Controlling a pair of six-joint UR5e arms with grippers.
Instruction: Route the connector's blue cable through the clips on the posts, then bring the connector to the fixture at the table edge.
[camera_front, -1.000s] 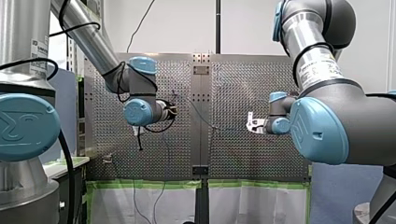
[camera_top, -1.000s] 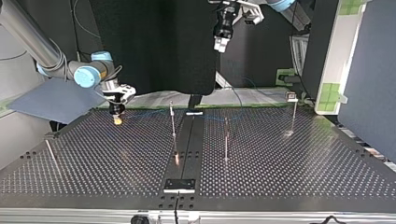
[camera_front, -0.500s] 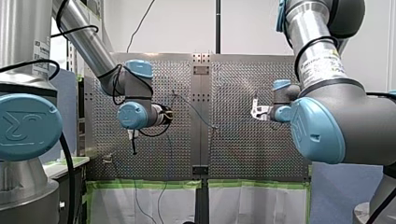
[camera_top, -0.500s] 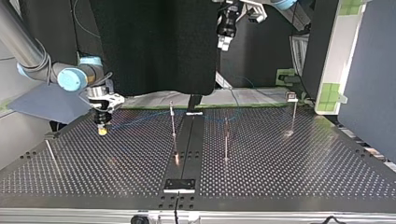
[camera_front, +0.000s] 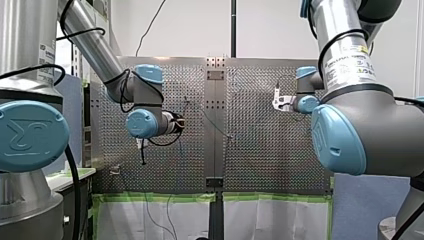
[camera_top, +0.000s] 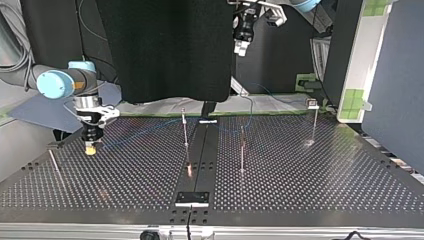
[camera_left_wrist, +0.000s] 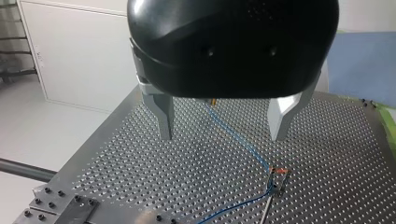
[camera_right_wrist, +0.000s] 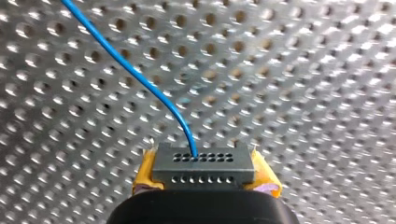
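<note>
The connector, a small dark block with two rows of holes, was gripped by the right hand, whose yellow pads were closed on its two sides. In the top view this hand was seen at the view's left, pointed down and low over the perforated tabletop; whether the connector touched the surface could not be told. The blue cable came out from one hole of the upper row and was curved away over the tabletop. In the top view it was seen only faintly, running from the right hand toward the thin post near the middle and further to a second post. In the left wrist view the cable was led through a clip on the head of one of the posts, where a bend was made; which post it was could not be told. The left hand was open, its two metal fingers held well apart, and it was hung high above the tabletop, well apart from the right hand. A third post stood at the top view's right. A small black plate was fixed at the tabletop's near edge in the top view, well apart from the connector.
</note>
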